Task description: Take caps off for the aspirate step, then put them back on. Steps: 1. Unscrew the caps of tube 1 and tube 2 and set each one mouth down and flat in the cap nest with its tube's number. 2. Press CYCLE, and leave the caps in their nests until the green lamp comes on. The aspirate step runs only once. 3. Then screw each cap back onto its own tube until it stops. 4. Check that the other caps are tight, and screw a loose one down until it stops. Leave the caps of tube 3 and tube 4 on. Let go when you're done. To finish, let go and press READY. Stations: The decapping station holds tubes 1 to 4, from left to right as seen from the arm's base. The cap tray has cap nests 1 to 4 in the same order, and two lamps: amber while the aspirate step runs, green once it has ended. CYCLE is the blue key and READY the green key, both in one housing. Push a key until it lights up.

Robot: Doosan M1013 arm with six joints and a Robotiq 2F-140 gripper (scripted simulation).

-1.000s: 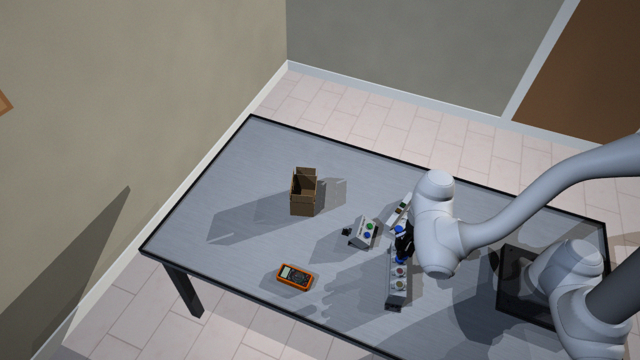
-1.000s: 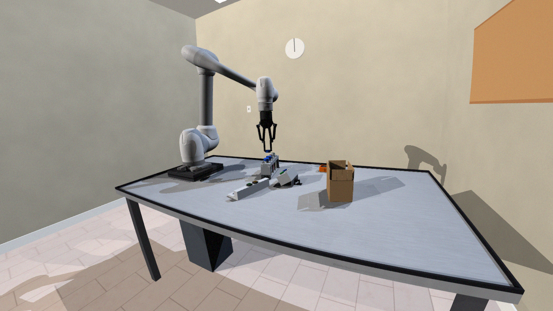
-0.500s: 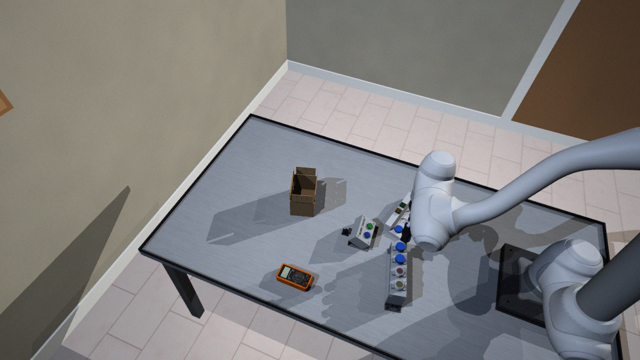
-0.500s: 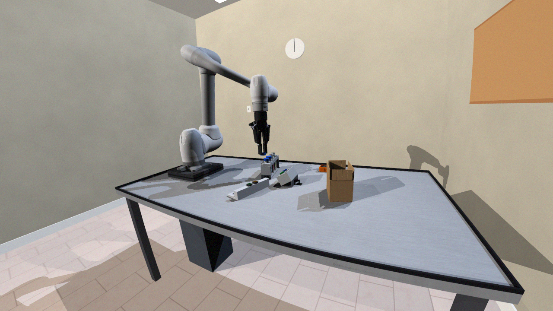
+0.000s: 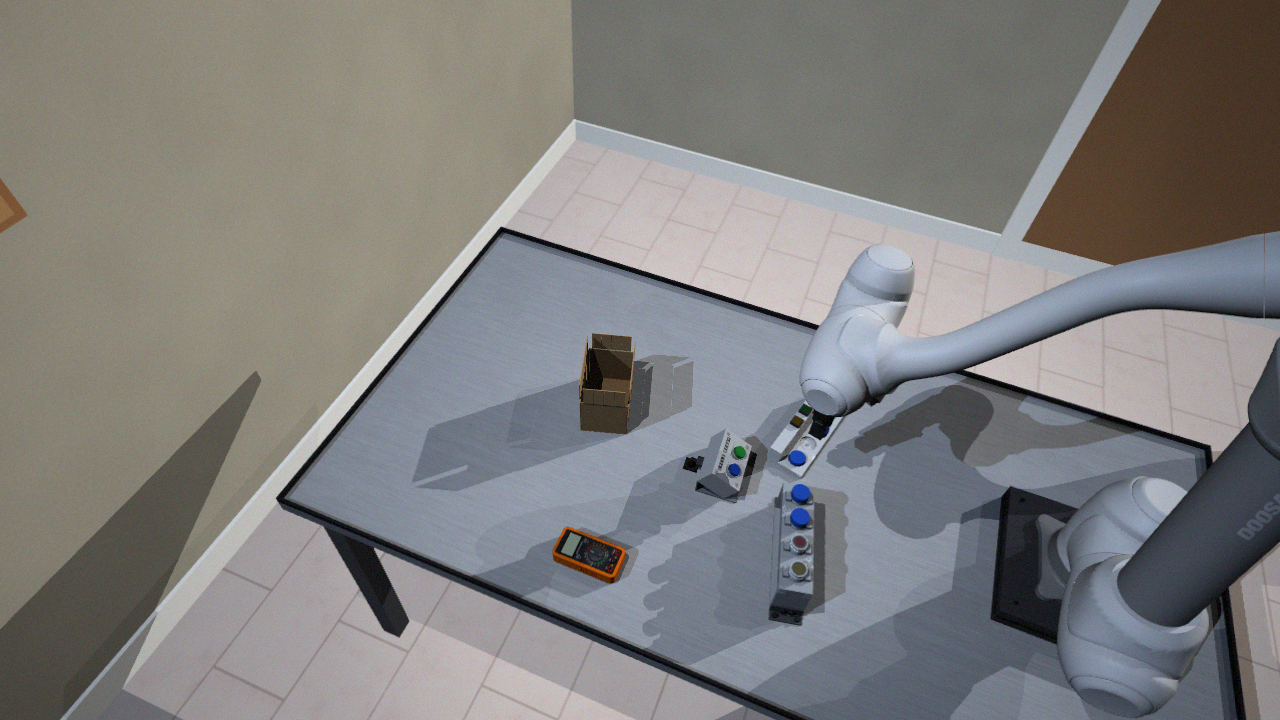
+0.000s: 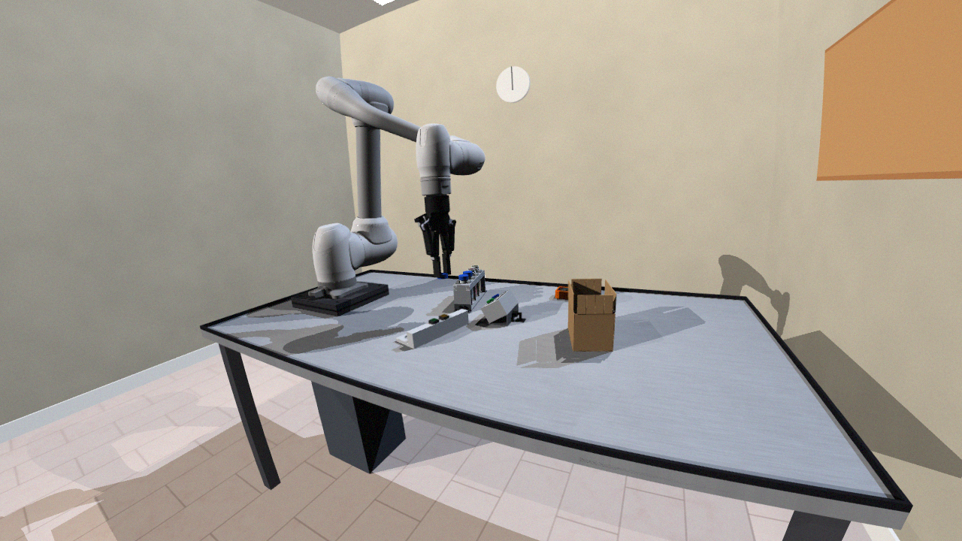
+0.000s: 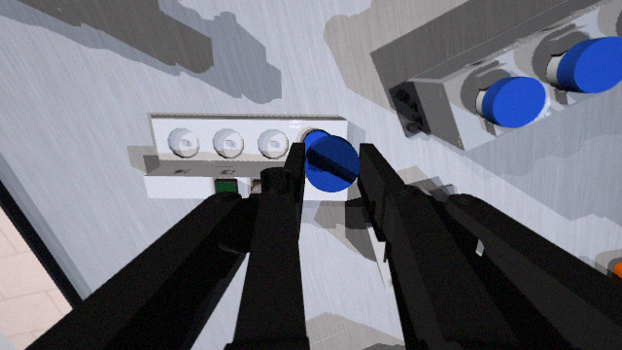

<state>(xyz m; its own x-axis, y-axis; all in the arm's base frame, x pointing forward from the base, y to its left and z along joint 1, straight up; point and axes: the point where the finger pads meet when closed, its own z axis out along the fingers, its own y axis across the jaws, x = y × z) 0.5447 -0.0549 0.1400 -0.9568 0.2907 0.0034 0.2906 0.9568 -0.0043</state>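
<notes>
My gripper [image 7: 331,163] is shut on a blue cap [image 7: 332,163] and holds it above the white cap tray [image 7: 248,146]. The tray shows three empty nests. A second blue cap [image 7: 313,137] sits in the end nest, partly hidden behind the held cap. In the top view the gripper [image 5: 818,426] hangs over the tray [image 5: 799,437], and the nested cap [image 5: 795,457] lies at the tray's near end. The decapping station [image 5: 794,548] has two tubes with blue caps [image 5: 799,504] and two open tubes [image 5: 798,555]. The tray's green lamp [image 7: 224,186] looks dark.
The key housing [image 5: 728,462] with a green key [image 5: 739,452] and a blue key [image 5: 734,469] stands left of the tray. A cardboard box [image 5: 607,383] and an orange multimeter [image 5: 588,554] lie farther left. The arm's base plate [image 5: 1024,559] is at the right.
</notes>
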